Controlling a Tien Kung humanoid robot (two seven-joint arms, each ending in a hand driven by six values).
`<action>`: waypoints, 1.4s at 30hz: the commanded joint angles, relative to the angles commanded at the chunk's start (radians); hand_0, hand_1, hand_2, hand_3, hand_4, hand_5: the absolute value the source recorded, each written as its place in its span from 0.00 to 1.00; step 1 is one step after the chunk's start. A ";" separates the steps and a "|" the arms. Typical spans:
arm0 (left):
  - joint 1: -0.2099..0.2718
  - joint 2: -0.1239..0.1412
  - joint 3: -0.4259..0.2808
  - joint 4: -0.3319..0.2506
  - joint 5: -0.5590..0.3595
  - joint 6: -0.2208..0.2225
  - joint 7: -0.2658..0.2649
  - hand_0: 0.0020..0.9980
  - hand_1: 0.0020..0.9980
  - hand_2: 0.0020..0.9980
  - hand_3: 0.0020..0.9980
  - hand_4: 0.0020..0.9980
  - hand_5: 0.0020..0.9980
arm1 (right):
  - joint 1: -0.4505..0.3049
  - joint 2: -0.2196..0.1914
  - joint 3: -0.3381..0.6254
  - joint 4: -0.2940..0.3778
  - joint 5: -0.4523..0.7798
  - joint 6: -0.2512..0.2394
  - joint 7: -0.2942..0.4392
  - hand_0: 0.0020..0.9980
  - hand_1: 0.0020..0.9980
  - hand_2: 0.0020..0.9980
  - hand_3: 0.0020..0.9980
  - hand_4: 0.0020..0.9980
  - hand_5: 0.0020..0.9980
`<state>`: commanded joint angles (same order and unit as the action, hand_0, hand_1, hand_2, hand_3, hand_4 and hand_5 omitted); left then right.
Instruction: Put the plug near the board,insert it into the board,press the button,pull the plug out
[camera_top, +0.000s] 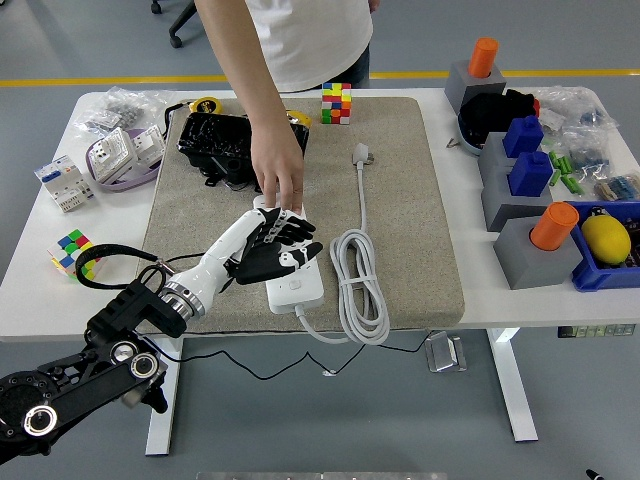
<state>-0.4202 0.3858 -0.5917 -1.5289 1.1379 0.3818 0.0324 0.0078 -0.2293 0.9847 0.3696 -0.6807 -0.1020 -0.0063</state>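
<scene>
The white worktop (470, 315) carries a beige felt mat (400, 250) that serves as the working ground, probably so that the power strip and cable do not slide. On the mat lies the white power strip (296, 288) (the "board" of the task), running from the mat's middle towards its near edge. A person stands at the far side and presses a hand (276, 170) down on the strip's far end, apparently to steady it against any push or pull.

The left robot hand (275, 247) reaches in from the lower left and lies over the strip's middle, its black fingers (300, 225) spread across the sockets and touching or nearly touching the person's fingertips. It seems to hold nothing, though its palm side is hidden. The right robot hand is not in view.

The coiled white cable (358, 285) lies just right of the strip, and its plug (361, 154) rests at the far end of a straight run, well apart from the strip and from the robot hand. So the plug looks neither fetched nor inserted.

Most of the strip's sockets are covered by the two hands; its button shows at the near end, but whether the switch is pressed cannot be told. The plug's pins are too small to make out.
</scene>
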 joint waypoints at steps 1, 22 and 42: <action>0.000 0.001 0.001 -0.001 0.001 -0.001 0.000 0.62 0.65 0.62 0.59 0.81 0.45 | 0.000 0.000 -0.001 0.001 0.000 0.000 0.000 0.60 0.65 0.67 0.56 0.95 0.51; -0.026 0.045 0.002 -0.089 0.365 -0.259 0.368 0.09 0.08 0.21 0.83 0.63 0.00 | 0.006 -0.009 -0.014 -0.001 0.002 0.001 -0.001 0.60 0.65 0.67 0.56 0.95 0.51; -0.038 0.037 0.051 -0.040 0.373 -0.308 0.437 0.07 0.08 0.17 0.82 0.69 0.00 | 0.002 -0.006 -0.007 0.001 -0.001 0.001 0.000 0.60 0.65 0.67 0.56 0.95 0.51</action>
<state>-0.4582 0.4224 -0.5403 -1.5689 1.5105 0.0736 0.4691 0.0102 -0.2358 0.9781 0.3706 -0.6813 -0.1008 -0.0067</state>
